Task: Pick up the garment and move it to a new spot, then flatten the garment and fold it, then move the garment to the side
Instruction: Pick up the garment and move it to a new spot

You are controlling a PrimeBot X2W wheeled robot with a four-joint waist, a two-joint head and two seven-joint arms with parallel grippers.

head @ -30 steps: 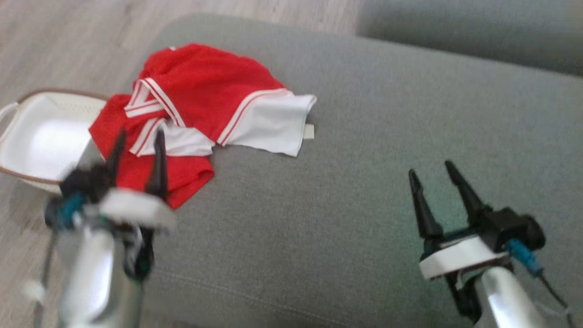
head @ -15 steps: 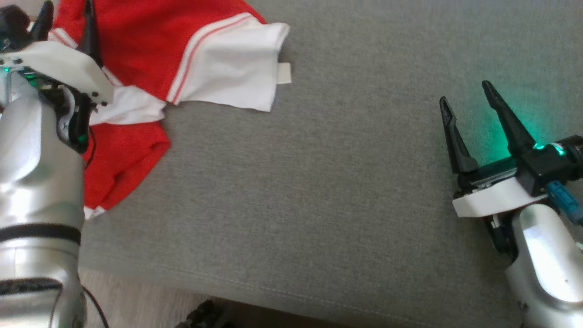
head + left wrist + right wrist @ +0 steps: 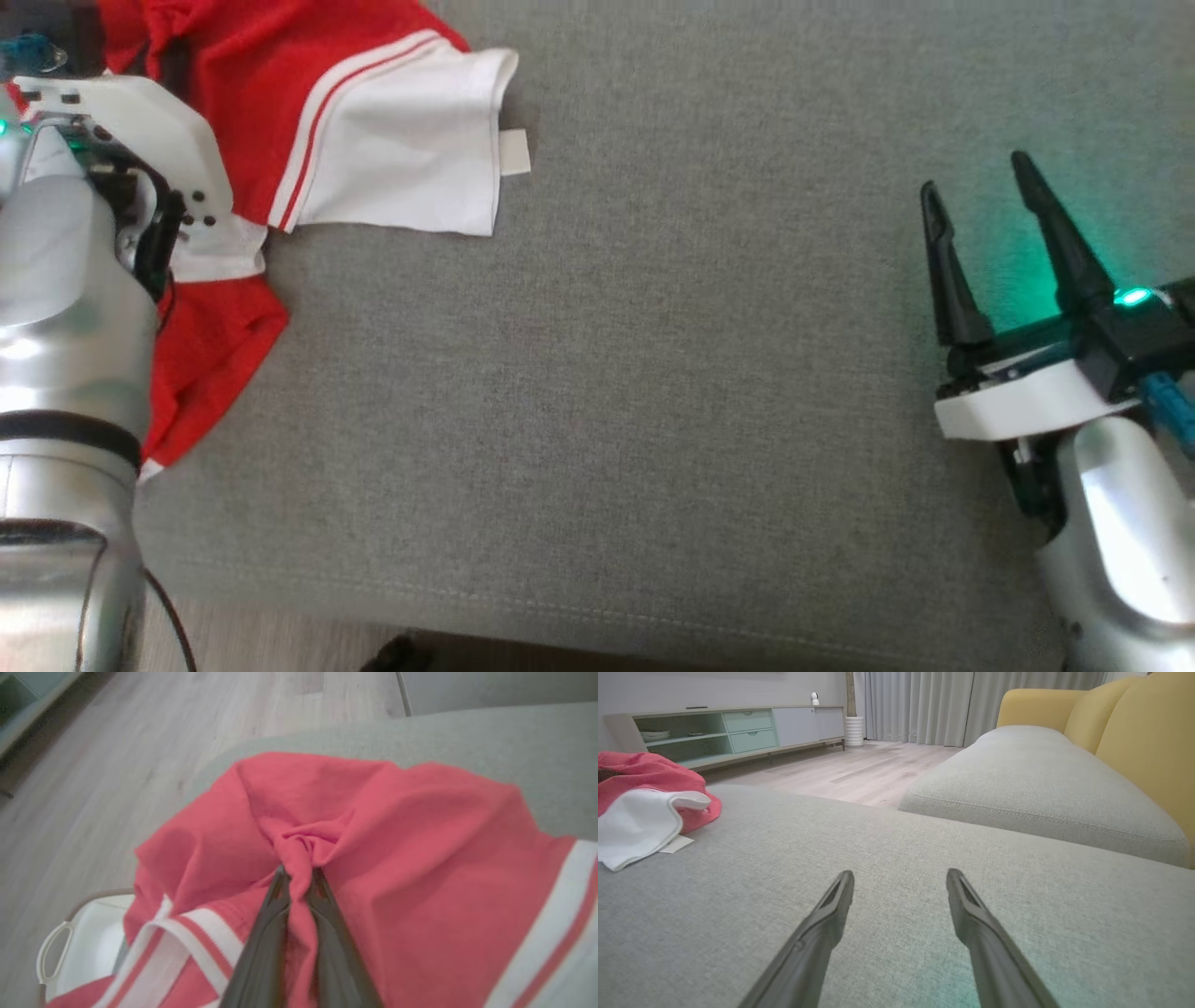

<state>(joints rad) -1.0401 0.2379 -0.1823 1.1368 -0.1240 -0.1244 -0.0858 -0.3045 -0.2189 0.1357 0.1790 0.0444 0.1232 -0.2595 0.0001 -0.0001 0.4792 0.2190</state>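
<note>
The garment (image 3: pixel 397 835) lies crumpled at the far left end of the grey cushion (image 3: pixel 653 373). Its white part, with a small label (image 3: pixel 514 152), is spread toward the middle. My left claw (image 3: pixel 299 875) is closed on a bunch of the red cloth, which is pinched between the two fingers near the top of the heap.

My right claw (image 3: pixel 976 177) is open and holds nothing. It hangs over bare cushion, well apart from the garment, which lies to its left. The left arm is clearly the nearer one, and I judge that the free place for the move is to the right, between the two claws.

In the head view my left forearm covers part of the garment and the picture's edge cuts it off. I cannot tell how many layers are pinched, nor whether cloth hangs over the white basket (image 3: pixel 88 938) beside the cushion.
</note>
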